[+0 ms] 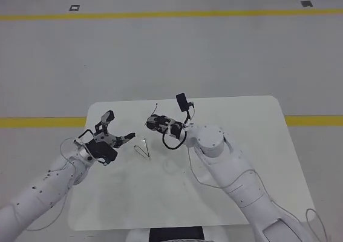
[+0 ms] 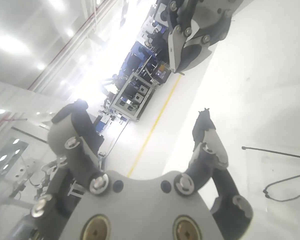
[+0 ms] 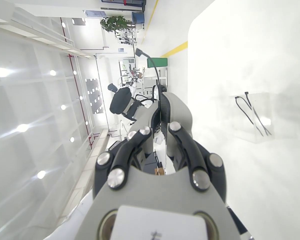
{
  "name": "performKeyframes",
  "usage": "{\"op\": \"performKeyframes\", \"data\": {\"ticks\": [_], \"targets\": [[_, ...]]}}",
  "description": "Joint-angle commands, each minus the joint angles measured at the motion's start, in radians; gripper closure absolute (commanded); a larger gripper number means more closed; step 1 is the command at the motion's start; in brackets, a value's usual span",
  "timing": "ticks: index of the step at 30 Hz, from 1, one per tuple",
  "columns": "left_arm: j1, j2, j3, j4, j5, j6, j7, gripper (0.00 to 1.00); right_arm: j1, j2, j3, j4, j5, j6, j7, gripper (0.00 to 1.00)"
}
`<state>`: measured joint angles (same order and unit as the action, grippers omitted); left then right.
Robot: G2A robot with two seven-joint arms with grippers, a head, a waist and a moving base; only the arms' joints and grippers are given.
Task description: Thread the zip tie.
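Note:
My right gripper (image 3: 162,96) is shut on a black zip tie (image 3: 153,66), which curves away from the fingers and ends in its square head. In the top view this zip tie (image 1: 154,112) sticks out from the right gripper (image 1: 149,123) above the table's middle. My left gripper (image 1: 120,126) is a short way to its left, open and holding nothing. In the left wrist view the left gripper (image 2: 140,116) has its fingers spread wide, and the shut right gripper (image 2: 182,61) hangs beyond them. Two more black zip ties (image 1: 142,150) lie on the table between the arms.
The spare zip ties (image 3: 252,113) rest on what looks like a clear sheet on the white table (image 1: 250,121). A straight zip tie (image 2: 277,152) and a curved one (image 2: 285,188) lie beside the left gripper. Yellow floor lines run beyond the table.

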<state>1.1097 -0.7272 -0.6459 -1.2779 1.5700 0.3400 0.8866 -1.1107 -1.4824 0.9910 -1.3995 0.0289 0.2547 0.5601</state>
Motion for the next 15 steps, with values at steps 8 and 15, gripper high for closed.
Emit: {"op": "performKeyframes", "data": {"ticks": [8,15], "targets": [[-0.087,0.042,0.116,-0.029,0.000,0.000,-0.002,0.00,0.032,-0.010,-0.018,0.039,0.051,0.049,-0.009,1.00],[-0.087,0.042,0.116,-0.029,0.000,0.000,-0.002,0.00,0.032,-0.010,-0.018,0.039,0.051,0.049,-0.009,1.00]]}}
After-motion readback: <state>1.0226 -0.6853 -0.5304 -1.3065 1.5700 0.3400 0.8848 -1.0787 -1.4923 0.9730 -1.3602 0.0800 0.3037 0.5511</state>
